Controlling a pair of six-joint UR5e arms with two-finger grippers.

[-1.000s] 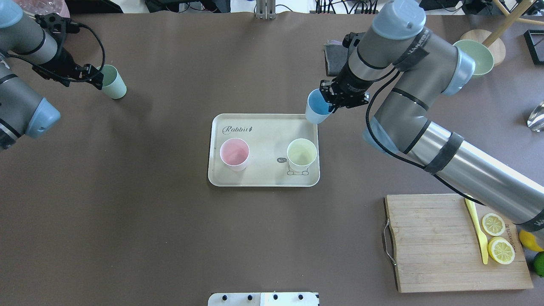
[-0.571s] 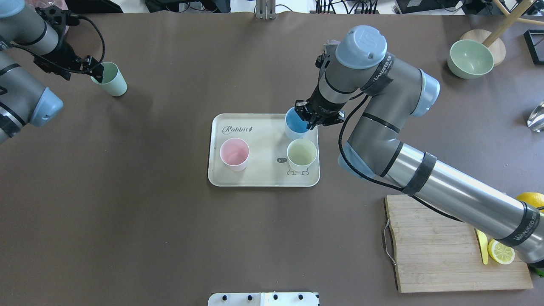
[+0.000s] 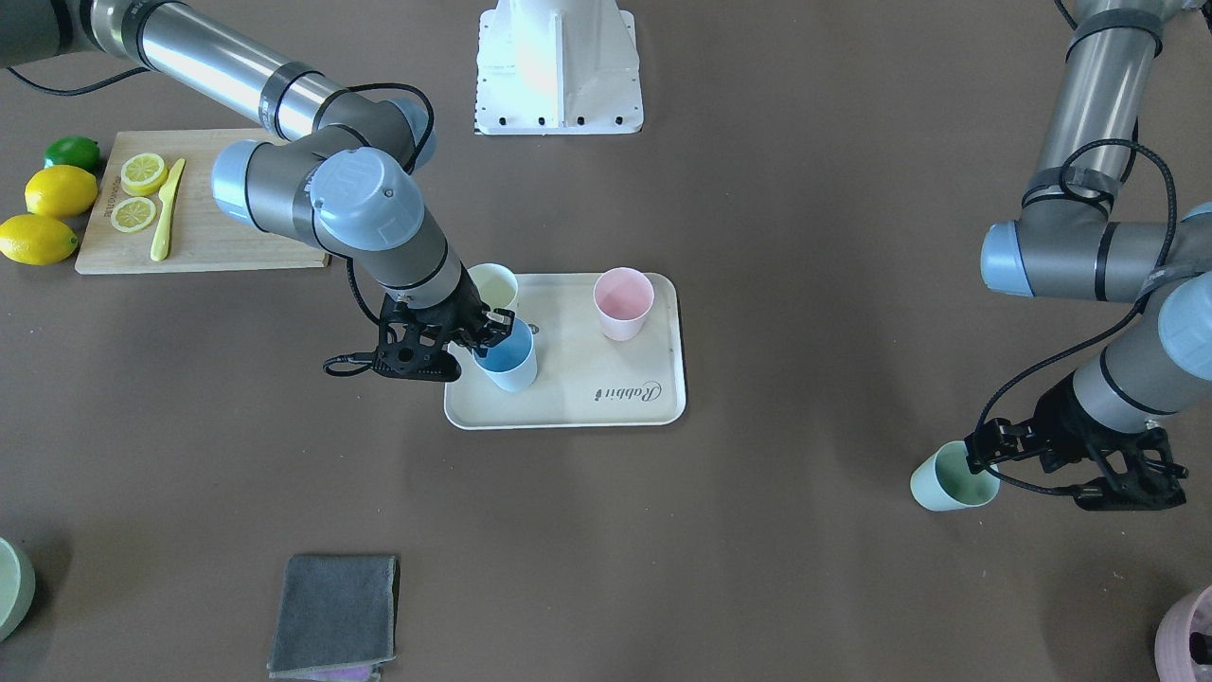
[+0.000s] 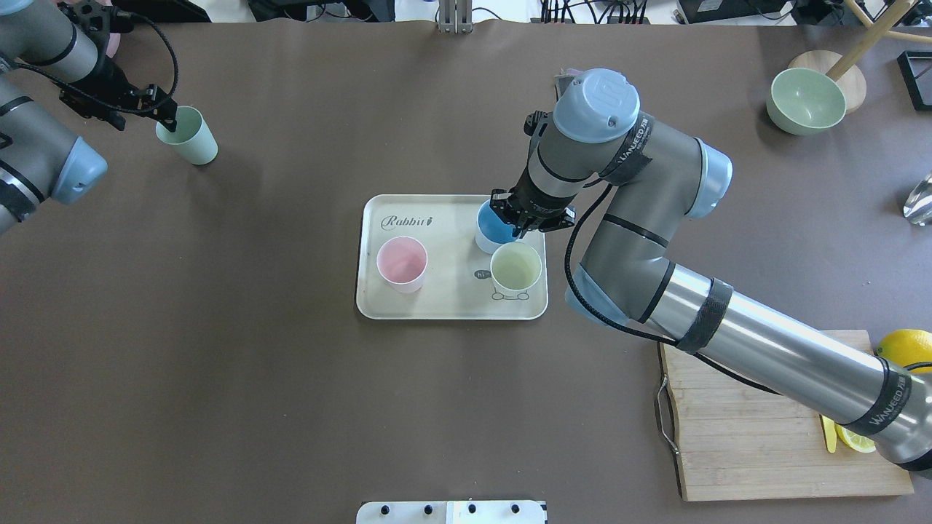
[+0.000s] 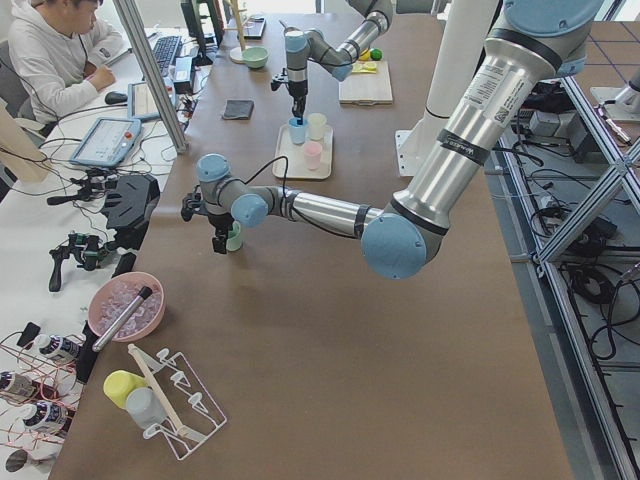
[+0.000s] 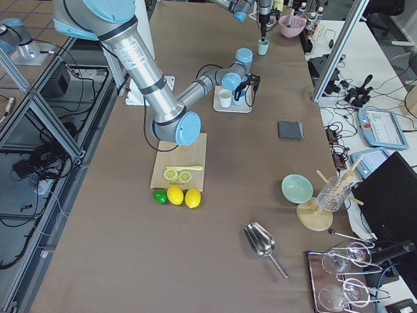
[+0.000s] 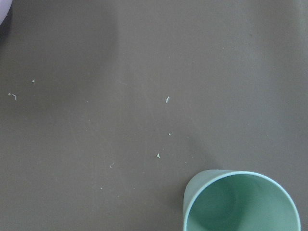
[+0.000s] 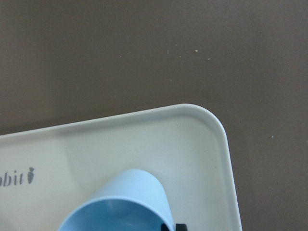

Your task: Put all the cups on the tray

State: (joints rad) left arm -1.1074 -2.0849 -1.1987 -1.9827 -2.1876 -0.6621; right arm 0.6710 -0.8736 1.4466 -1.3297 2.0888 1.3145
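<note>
The cream tray (image 4: 451,309) lies mid-table and also shows in the front view (image 3: 568,412). On it stand the pink cup (image 4: 401,263) and the yellow cup (image 4: 515,268). My right gripper (image 4: 518,222) is shut on the rim of the light blue cup (image 4: 495,222), holding it over the tray's far right part, right behind the yellow cup. The right wrist view shows this cup (image 8: 120,202) over the tray corner (image 8: 192,144). My left gripper (image 4: 166,120) is still open at the rim of the mint green cup (image 4: 191,138) at the table's far left, well away from the tray.
A wooden cutting board (image 4: 743,437) with lemon slices and a yellow knife lies at the near right, with whole lemons (image 3: 57,189) beside it. A green bowl (image 4: 797,100) stands far right. A grey cloth (image 3: 331,611) lies beyond the tray.
My right gripper has carried the blue cup leftward from outside the tray's far right corner to over the tray beside the yellow cup. The left gripper and mint cup shifted slightly.
</note>
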